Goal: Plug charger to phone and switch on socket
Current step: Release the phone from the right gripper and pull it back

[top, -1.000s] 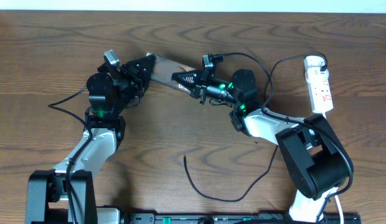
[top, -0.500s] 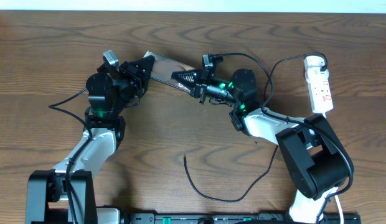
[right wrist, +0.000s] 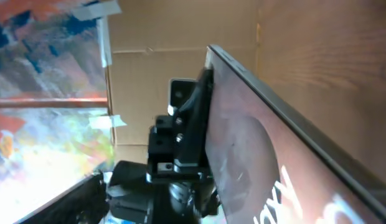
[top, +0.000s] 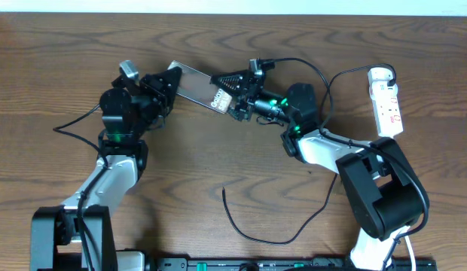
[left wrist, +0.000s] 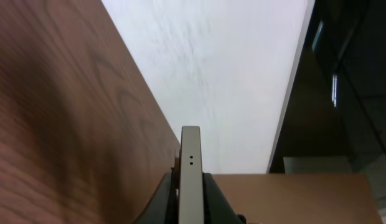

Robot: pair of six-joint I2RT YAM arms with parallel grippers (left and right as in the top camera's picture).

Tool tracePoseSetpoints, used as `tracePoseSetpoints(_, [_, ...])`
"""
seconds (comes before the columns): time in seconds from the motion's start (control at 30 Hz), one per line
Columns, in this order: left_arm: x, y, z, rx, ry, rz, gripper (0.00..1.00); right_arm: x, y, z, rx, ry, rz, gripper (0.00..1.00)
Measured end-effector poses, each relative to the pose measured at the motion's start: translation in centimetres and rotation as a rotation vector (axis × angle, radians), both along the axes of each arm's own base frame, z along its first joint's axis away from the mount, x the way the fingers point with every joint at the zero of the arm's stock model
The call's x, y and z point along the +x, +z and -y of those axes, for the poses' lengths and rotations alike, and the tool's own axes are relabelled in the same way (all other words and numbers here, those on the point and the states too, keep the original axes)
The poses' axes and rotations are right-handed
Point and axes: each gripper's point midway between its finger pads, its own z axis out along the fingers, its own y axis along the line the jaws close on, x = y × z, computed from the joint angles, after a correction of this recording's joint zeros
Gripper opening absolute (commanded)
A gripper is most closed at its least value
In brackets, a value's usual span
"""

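The phone (top: 194, 81), a flat shiny slab with pale lettering at its right end, is held off the table at the back centre. My left gripper (top: 170, 78) is shut on its left end. In the left wrist view the phone (left wrist: 190, 177) shows edge-on, clamped between the two fingers. My right gripper (top: 221, 90) stands open around the phone's right end. The right wrist view shows the phone's face (right wrist: 274, 149) at its lower right, with the left gripper (right wrist: 183, 124) behind it. The charger cable (top: 282, 241) lies looped on the table, its free tip (top: 223, 191) near the front centre. The socket (top: 387, 102) lies at the far right.
A black cable (top: 329, 90) runs from the socket's top end towards the right arm. The right arm's base (top: 380, 192) stands at the front right and the left arm's base (top: 71, 233) at the front left. The table's back edge (top: 233, 13) meets a pale wall.
My right gripper has opened at the phone's right end, where it was shut. The left gripper and the phone have shifted slightly left.
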Motion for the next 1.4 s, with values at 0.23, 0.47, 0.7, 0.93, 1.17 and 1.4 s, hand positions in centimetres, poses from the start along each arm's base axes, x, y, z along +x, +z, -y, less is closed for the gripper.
tracePoseSetpoints(0.23, [0.3, 0.9, -4.8, -0.008, 0.055, 0.038, 0.07, 1.0, -1.1, 2.0, -0.061, -0.006, 0.053, 0.99])
tracePoseSetpoints(0.47, [-1.1, 4.2, -10.6, -0.088, 0.053, 0.135, 0.07, 2.8, -5.0, 5.5, -0.180, -0.033, -0.013, 0.99])
tracePoseSetpoints(0.7, [-3.6, 5.2, -14.0, -0.156, 0.002, 0.125, 0.07, 2.2, -8.8, 6.5, -0.312, 0.024, -0.097, 0.99])
tracePoseSetpoints(0.93, [-4.9, 4.9, -14.5, -0.174, -0.059, 0.096, 0.07, -0.8, -12.0, 5.7, -0.572, 0.169, -0.227, 0.99])
tracePoseSetpoints(1.17, [-5.5, 4.9, -14.5, -0.169, -0.090, 0.091, 0.07, -5.2, -13.3, 5.4, -1.068, 0.272, -0.203, 0.99])
tracePoseSetpoints(1.4, [-5.8, 4.8, -14.4, -0.166, -0.107, 0.088, 0.07, -8.6, -13.8, 4.3, -1.367, 0.316, -0.086, 0.98])
